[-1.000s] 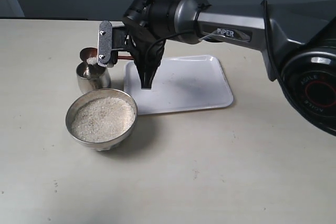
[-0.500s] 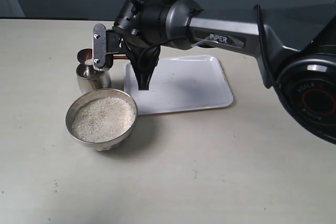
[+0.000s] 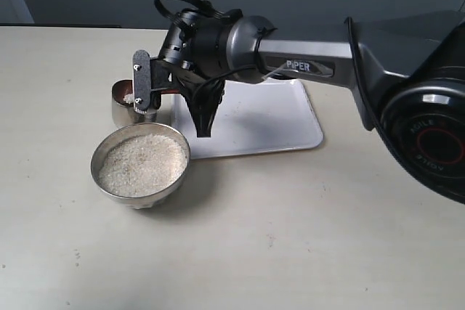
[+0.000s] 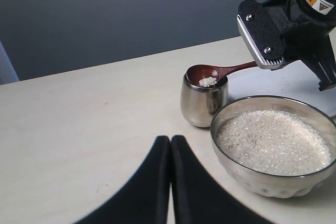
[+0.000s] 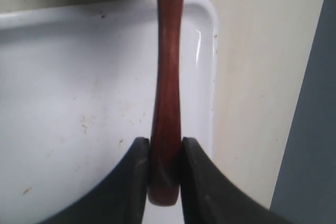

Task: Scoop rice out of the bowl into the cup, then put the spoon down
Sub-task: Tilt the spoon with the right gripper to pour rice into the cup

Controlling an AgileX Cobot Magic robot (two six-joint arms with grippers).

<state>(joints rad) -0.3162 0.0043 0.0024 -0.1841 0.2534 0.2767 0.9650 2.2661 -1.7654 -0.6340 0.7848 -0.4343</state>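
Observation:
The reddish-brown spoon rests tilted in the mouth of the small steel cup, with a little clump of white rice in its oval. My right gripper reaches in from the right and is shut on the end of the spoon's handle, its fingertips pressed against either side. The wide steel bowl stands just in front of the cup, with rice up near its rim. My left gripper is shut and empty, high over the table, back from the bowl.
A white tray lies on the beige table right of the cup, under the right arm's wrist. The tray's rim passes beneath the spoon's handle. The right arm spans the upper right of the exterior view.
The right gripper has shifted slightly left and dropped, bringing the spoon's oval from above the cup down into its mouth. Bowl, cup and tray have stayed put.

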